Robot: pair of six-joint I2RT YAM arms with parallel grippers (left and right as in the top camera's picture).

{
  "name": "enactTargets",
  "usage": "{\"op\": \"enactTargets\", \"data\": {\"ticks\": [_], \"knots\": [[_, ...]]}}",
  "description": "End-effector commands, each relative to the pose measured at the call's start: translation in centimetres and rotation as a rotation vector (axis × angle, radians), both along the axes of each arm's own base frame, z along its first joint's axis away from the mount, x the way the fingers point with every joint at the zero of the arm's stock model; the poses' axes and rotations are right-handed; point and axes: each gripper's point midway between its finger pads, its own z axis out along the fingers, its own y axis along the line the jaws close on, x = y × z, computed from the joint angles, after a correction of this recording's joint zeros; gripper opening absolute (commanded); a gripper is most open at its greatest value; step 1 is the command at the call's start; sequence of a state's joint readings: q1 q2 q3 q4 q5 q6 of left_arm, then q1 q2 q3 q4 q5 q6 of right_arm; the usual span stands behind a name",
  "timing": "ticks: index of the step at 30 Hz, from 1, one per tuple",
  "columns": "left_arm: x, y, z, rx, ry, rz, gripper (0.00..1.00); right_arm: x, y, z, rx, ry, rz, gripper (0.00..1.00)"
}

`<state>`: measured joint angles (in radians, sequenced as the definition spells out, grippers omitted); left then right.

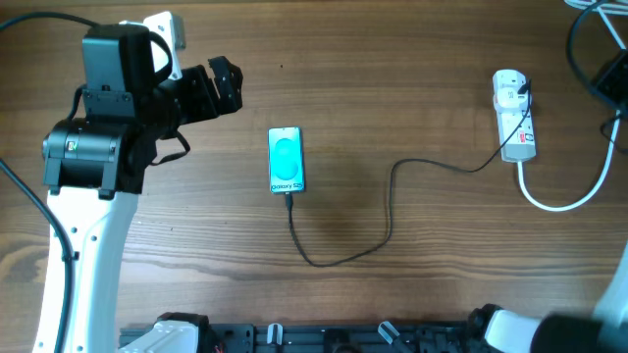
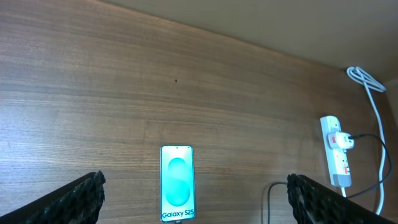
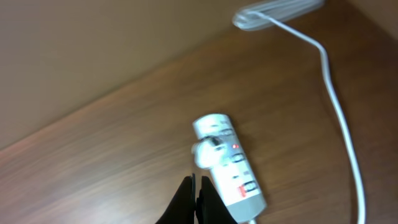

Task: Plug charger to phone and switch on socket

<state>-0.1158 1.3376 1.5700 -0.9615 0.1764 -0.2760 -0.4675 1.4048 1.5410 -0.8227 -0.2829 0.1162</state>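
Observation:
The phone [image 1: 286, 160] lies flat at the table's middle, screen lit turquoise; it also shows in the left wrist view [image 2: 177, 183]. The black charger cable [image 1: 392, 186] meets the phone's near end, loops over the table and runs to a white adapter on the socket [image 1: 513, 123]. The socket also shows in the left wrist view [image 2: 336, 152] and, blurred, in the right wrist view [image 3: 230, 165], with a small red dot on it. My left gripper [image 1: 224, 86] [image 2: 196, 204] is open and empty, raised left of the phone. My right gripper [image 3: 196, 190] is shut and empty, to the right of the socket.
The socket's white lead [image 1: 564, 201] curves off to the right; its coil lies at the far edge [image 3: 273, 12] [image 2: 367, 78]. A dark shape with cables [image 1: 610, 78] sits at the right edge. The right arm's base [image 1: 549, 328] is at the bottom right.

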Motion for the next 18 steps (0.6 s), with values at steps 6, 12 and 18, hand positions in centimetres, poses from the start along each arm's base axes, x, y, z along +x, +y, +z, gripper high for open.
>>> {"op": "enactTargets", "data": {"ticks": [6, 12, 18], "knots": [[-0.2, 0.3, 0.3, -0.001, -0.01, 0.008, 1.0, -10.8, 10.2, 5.8, -0.054, -0.071, 0.286, 0.48], [-0.2, 0.3, 0.3, -0.001, -0.01, 0.008, 1.0, -15.3, 12.2, 4.2, 0.005, 0.021, 0.291, 1.0], [-0.2, 0.3, 0.3, -0.001, -0.01, 0.008, 1.0, -14.8, 12.0, 3.6, 0.022, 0.05, 0.291, 1.0]]}}
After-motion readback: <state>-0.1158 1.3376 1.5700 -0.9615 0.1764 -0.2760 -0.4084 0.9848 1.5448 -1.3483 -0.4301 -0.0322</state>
